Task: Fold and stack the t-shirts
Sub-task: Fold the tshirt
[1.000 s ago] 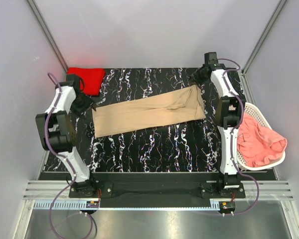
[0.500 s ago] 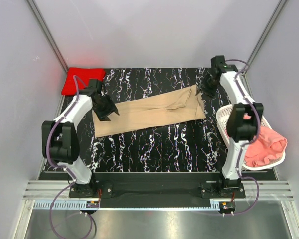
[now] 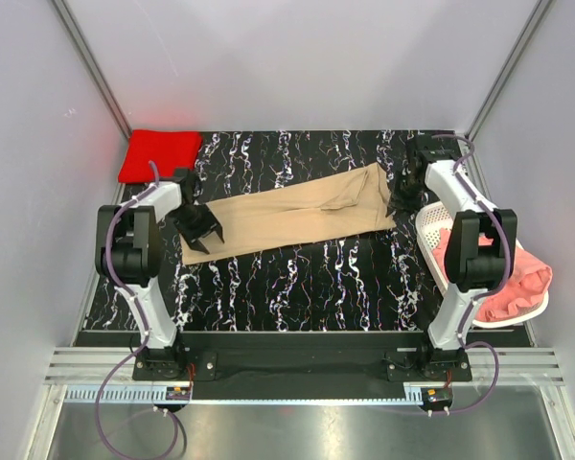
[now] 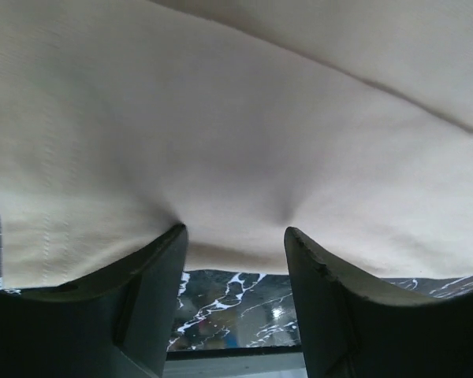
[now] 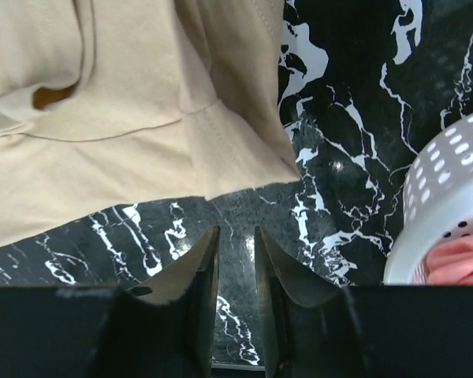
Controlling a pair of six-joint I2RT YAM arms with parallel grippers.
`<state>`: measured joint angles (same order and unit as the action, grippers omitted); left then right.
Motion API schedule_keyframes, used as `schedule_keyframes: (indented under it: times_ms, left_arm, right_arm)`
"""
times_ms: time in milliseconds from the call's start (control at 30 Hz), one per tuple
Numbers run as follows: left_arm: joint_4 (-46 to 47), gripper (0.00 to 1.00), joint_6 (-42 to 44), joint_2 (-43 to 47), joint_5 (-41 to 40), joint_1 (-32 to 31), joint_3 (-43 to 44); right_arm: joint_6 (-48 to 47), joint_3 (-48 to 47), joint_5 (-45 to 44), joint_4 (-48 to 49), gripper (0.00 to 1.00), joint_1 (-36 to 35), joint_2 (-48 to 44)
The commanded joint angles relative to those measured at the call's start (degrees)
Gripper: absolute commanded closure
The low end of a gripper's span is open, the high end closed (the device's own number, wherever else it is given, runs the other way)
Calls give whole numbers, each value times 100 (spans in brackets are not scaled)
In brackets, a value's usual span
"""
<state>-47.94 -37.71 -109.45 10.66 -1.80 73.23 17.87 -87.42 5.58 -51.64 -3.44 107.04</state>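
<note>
Robot lab cell: plain pale-grey enclosure walls (image 3: pixel 297 67), silver aluminium frame rails (image 3: pixel 297 362), black white-veined marble-pattern tabletop (image 3: pixel 307 278).

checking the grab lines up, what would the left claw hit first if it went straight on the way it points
The tan t-shirt: its edge lies right ahead of the open left claw, in line with the gap. How close is hard to judge.

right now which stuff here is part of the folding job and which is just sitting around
Part of the job:
- tan t-shirt, spread across the table
- red t-shirt, at the far left corner
- pink t-shirt, bunched in the basket

Just there:
- white lattice basket, at the right edge
- black marbled table
</note>
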Motion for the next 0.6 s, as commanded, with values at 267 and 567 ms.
schedule_keyframes:
  times_ms: [267, 567]
  left_arm:
    - [-382, 41, 475, -604, -442, 1164, 51]
    - [-356, 41, 537, -525, -406, 1209, 121]
  right_arm:
    - [-407, -180, -303, 224, 62, -543, 317]
    - [-363, 242, -101, 268, 62, -842, 256]
